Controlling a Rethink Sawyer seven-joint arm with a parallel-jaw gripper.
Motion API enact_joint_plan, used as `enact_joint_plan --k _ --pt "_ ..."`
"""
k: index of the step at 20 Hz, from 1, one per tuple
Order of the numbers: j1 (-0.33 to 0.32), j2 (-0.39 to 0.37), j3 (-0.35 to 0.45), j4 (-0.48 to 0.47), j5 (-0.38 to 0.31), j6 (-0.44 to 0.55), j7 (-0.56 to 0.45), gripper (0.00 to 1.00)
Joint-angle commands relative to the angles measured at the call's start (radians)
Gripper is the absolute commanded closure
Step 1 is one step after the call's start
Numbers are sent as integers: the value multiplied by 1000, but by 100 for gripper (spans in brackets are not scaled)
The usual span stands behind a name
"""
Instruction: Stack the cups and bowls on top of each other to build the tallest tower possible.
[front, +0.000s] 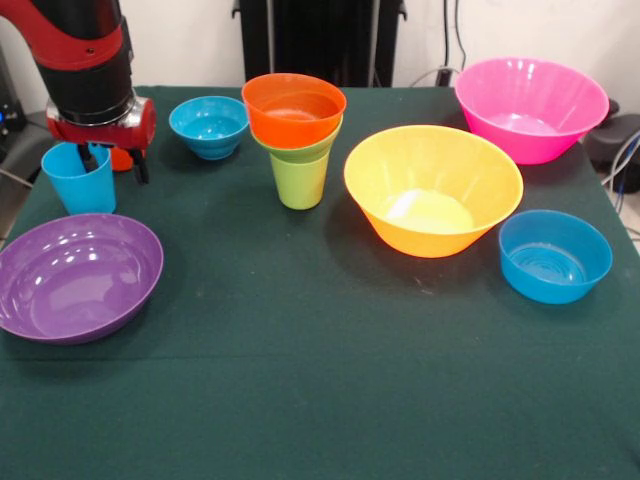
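Observation:
The tower stands at the table's middle back: a lime green cup (300, 182) upright, a small green bowl (318, 146) in its mouth, and a medium orange bowl (293, 110) on top. A light blue cup (76, 182) stands upright at the far left. My gripper (113, 168) hangs right by it, fingers apart; one finger (88, 158) reaches into the cup's mouth, the other (141, 167) is to its right. A bit of an orange thing (122, 158), perhaps the orange cup, shows between the fingers, mostly hidden.
A large purple bowl (78, 278) lies in front of the blue cup. A small blue bowl (209, 126) sits left of the tower. A yellow-orange bowl (432, 190), a pink bowl (530, 108) and a medium blue bowl (554, 256) are on the right.

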Motion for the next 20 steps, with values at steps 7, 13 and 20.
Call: enact_joint_plan --k 7,13,20 --pt "31 16 -8 -35 -62 38 -203 0" --pt "24 14 -1 -29 -58 36 -213 100" --pt "12 6 13 -17 -40 39 -220 100"
